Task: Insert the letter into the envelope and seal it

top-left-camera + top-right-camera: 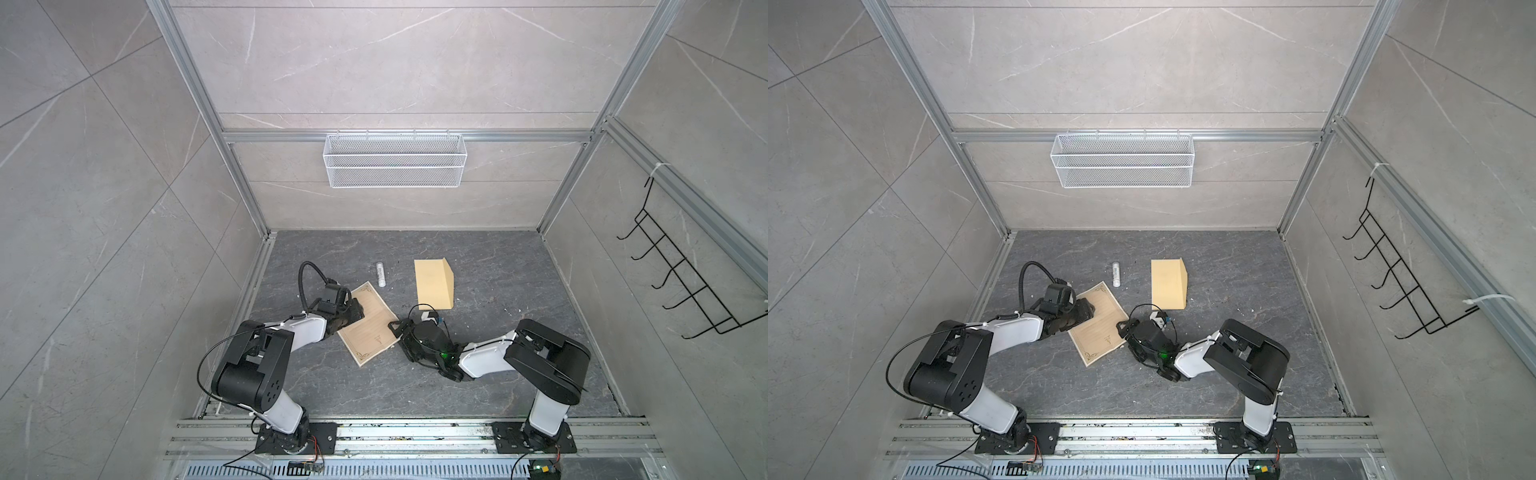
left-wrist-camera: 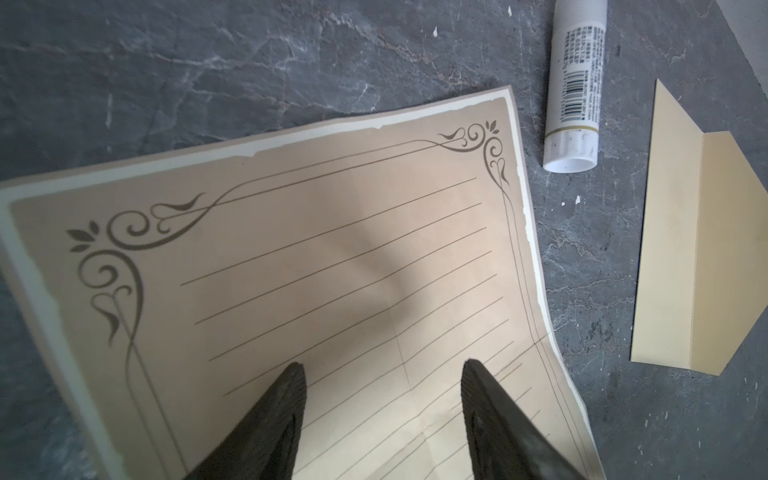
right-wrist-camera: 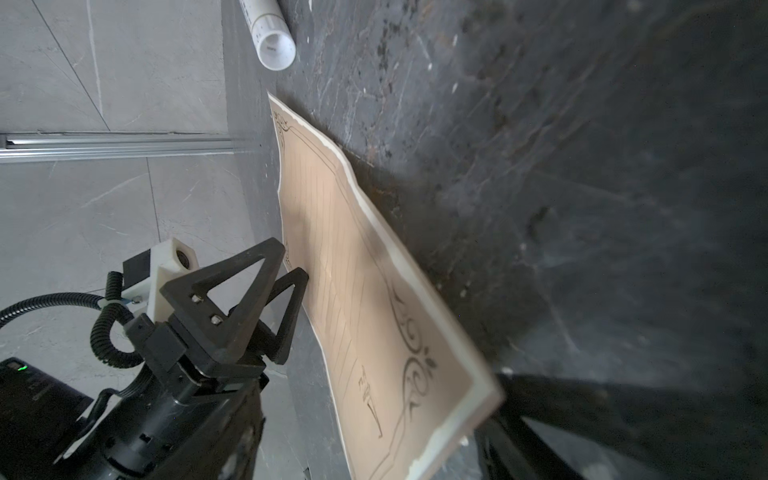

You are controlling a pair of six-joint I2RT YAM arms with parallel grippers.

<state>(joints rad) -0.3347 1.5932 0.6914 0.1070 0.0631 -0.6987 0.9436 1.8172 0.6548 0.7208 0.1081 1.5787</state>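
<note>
The letter point(image 1: 368, 322) point(image 1: 1100, 328), a pale tan sheet with a dark flourished border, lies slanted on the dark floor. My left gripper point(image 2: 382, 365) point(image 1: 357, 309) is open, its two fingertips resting on the sheet's left part. My right gripper point(image 1: 395, 328) is open at the sheet's right edge. In the right wrist view the letter's point(image 3: 353, 291) near corner curls up between the wide jaws. The plain yellow envelope point(image 1: 430, 286) point(image 2: 673, 249) lies apart at the back right with its flap raised. Neither gripper touches it.
A white glue stick point(image 1: 380, 274) point(image 2: 575, 83) lies between the letter and the envelope. A white wire basket point(image 1: 395, 160) hangs on the back wall. A black hook rack point(image 1: 685, 270) is on the right wall. Aluminium rails point(image 1: 415, 436) run along the front.
</note>
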